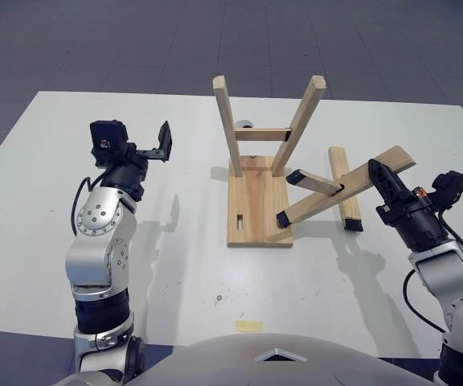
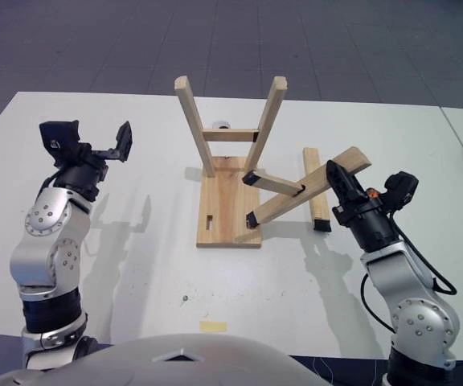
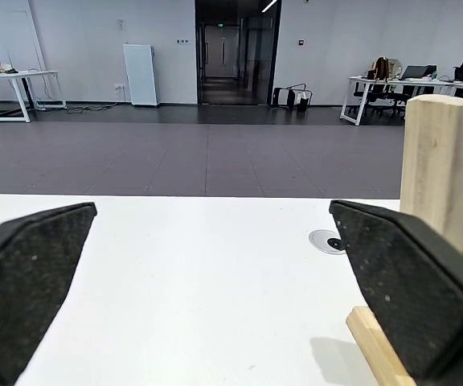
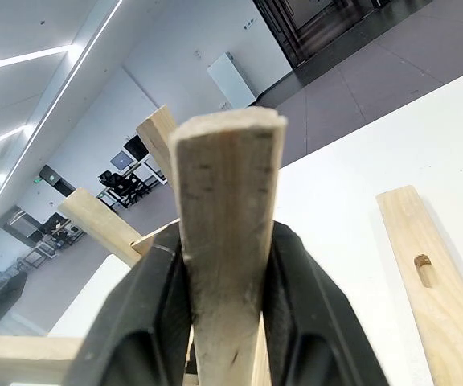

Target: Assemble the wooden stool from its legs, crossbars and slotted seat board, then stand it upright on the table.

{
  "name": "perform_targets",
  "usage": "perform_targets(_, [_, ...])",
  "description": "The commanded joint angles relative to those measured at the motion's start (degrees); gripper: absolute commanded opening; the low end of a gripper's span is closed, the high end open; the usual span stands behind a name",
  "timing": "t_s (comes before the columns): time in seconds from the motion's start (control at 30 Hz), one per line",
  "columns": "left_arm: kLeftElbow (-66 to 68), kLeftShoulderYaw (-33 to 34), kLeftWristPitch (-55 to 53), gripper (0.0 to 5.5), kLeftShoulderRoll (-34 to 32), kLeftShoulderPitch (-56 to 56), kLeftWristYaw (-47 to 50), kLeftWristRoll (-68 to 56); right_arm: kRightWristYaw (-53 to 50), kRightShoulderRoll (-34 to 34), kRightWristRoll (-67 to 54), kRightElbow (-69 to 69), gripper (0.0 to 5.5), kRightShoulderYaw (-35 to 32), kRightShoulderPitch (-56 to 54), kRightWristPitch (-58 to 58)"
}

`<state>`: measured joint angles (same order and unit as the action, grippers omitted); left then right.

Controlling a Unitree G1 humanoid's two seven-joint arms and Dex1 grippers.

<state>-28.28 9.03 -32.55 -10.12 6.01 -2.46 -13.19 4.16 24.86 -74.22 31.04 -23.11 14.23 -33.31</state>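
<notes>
1. The seat board [image 1: 260,201] lies flat at the middle of the table [image 1: 47,249]. A slot [image 1: 239,219] is open near its near-left corner.
2. The standing leg pair [image 1: 300,121] rises from the far end of the board, its two legs joined by a crossbar [image 1: 262,134].
3. The held leg [image 1: 328,197] is tilted. Its capped lower end is at the near-right edge of the board, and whether it touches the wood cannot be told. A short crossbar [image 1: 316,182] projects from it toward the standing pair.
4. The right gripper [image 1: 379,178] is clamped on the upper part of the held leg, one finger on each flat face.
5. The loose leg [image 1: 344,189] lies flat on the table just right of the board, and the held leg crosses above it.
6. The left gripper [image 1: 135,141] hangs above the table, well apart from the board on its left. Its pads [image 3: 400,281] are spread wide and hold nothing.
7. The step in hand appears to be seating the held leg in the board. To do it well:
   - Raise the leg toward vertical before lowering it.
   - Line the end up with its slot before pressing.
   - Steady the board with the left gripper, since side load could slide the board or tip the standing pair.
   - Keep the swing clear of the loose leg.
</notes>
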Motion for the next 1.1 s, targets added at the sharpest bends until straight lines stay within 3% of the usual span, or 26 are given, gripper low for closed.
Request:
perform_targets(0.03, [-1.4, -0.26, 0.17, 5.4, 0.41, -1.27, 1.24, 1.28, 2.66, 3.51, 2.68, -1.35, 1.02, 0.53, 0.43, -2.49])
perform_targets(0.23, [-1.22, -2.27, 1.27, 5.4, 1.11, -2.98, 1.78, 3.06, 4.45, 5.7, 8.3, -3.7, 1.02, 2.1, -0.65, -2.84])
perform_targets(0.47, [-0.33, -4.48, 2.49, 5.4, 0.85, -3.28, 1.85, 5.12, 6.59, 8.21, 27.1, -5.24, 1.03, 8.53, -3.56, 4.76])
perform_targets(0.73, [0.48, -5.47, 3.56, 5.4, 0.19, -3.89, 1.38, 7.0, 8.07, 8.55, 40.23, -6.5, 1.03, 12.01, -4.97, 10.45])
perform_targets(0.87, [1.22, -5.94, 4.05, 5.4, 0.09, -3.65, 1.02, 7.72, 8.71, 7.57, 41.0, -6.48, 1.03, 11.76, -4.88, 9.74])
perform_targets(1.1, [2.16, -7.06, 5.43, 5.4, 0.64, -4.01, 0.65, 8.71, 12.89, 7.11, 31.92, -10.09, 1.03, 5.83, -14.1, 8.88])
